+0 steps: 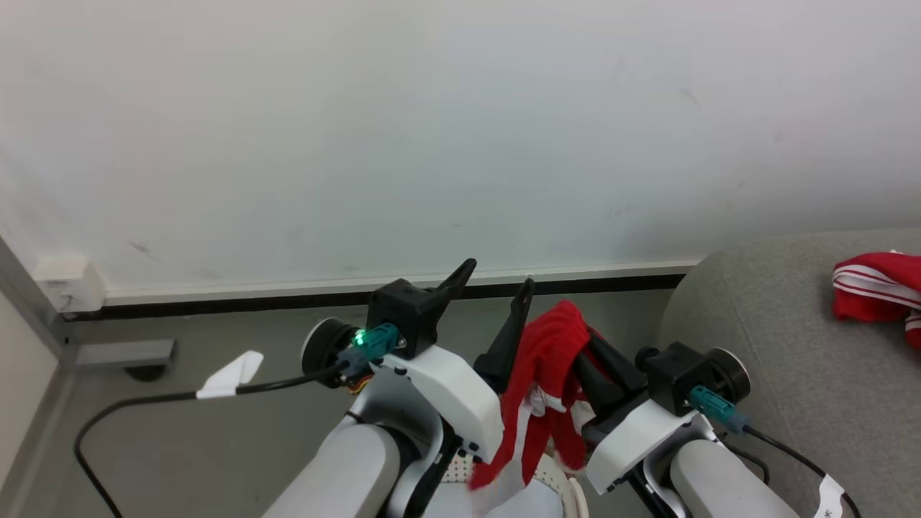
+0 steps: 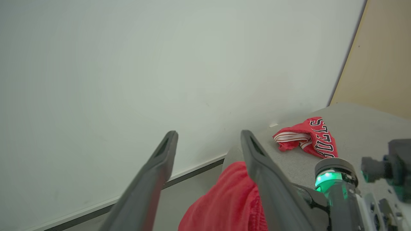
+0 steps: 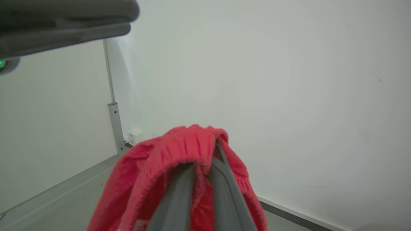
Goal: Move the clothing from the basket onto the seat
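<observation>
Head view | clothing [image 1: 545, 352] hides right end effector [image 1: 581, 337] tips | basket [image 1: 573, 496] cut off

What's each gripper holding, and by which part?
Right gripper is shut on a red fabric garment with white trim, pinched at its gathered edge; the rest hangs down. Left gripper is open, empty.
</observation>
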Robot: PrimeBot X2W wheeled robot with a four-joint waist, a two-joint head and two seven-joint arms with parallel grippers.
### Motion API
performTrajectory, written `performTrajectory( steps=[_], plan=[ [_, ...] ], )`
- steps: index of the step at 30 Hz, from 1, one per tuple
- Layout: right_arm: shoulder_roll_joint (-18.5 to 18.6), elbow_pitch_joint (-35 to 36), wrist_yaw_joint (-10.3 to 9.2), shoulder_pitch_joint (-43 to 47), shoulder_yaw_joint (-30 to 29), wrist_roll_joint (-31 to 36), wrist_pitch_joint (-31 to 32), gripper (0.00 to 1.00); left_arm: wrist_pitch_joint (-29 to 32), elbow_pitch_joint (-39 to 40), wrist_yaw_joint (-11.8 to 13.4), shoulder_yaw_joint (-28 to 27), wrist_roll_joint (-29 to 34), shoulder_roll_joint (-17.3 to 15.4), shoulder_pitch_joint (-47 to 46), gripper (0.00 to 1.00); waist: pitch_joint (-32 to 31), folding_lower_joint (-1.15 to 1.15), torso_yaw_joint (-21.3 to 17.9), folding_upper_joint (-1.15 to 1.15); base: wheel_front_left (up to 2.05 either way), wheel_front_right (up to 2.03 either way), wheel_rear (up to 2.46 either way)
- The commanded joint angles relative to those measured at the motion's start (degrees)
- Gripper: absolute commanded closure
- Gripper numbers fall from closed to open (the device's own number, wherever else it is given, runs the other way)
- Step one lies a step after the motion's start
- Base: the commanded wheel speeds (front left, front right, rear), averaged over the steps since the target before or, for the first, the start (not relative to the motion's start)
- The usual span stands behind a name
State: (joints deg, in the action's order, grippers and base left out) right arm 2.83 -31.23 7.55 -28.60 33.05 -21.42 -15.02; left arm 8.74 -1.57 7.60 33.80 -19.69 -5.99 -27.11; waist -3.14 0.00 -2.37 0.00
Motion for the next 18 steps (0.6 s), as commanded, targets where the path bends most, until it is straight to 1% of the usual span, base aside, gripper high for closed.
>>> performTrajectory(
  steps=[1,6,9,18],
  plan=[
    [0.1,0.4,-0.14,0.0,-0.4,0.2,-0.2,1.00,0.0,-0.2,-0.1,-0.1,-0.5,-0.6,0.8,0.00,0.5,0.00,-1.5,0.00,0.00,0.00,0.00],
    [0.2,1.2,-0.13,-1.2,-2.4,2.7,-0.2,1.00,-1.0,-0.9,-0.8,0.3,-0.9,-1.7,2.0,0.00,1.6,0.00,-6.6,0.00,0.00,0.00,0.00],
    [0.8,1.9,-0.13,-2.0,-3.2,3.9,-0.2,1.00,-1.9,-1.8,-0.9,0.5,-0.9,-2.1,2.9,0.00,2.4,0.00,-10.7,0.00,0.00,0.00,0.00],
    [5.9,6.0,-0.14,-4.1,-6.8,5.1,-0.2,1.00,-4.7,-4.6,-1.5,1.5,-1.1,-1.2,3.1,0.00,5.4,0.00,-22.2,0.00,0.00,0.00,0.00]
  ],
)
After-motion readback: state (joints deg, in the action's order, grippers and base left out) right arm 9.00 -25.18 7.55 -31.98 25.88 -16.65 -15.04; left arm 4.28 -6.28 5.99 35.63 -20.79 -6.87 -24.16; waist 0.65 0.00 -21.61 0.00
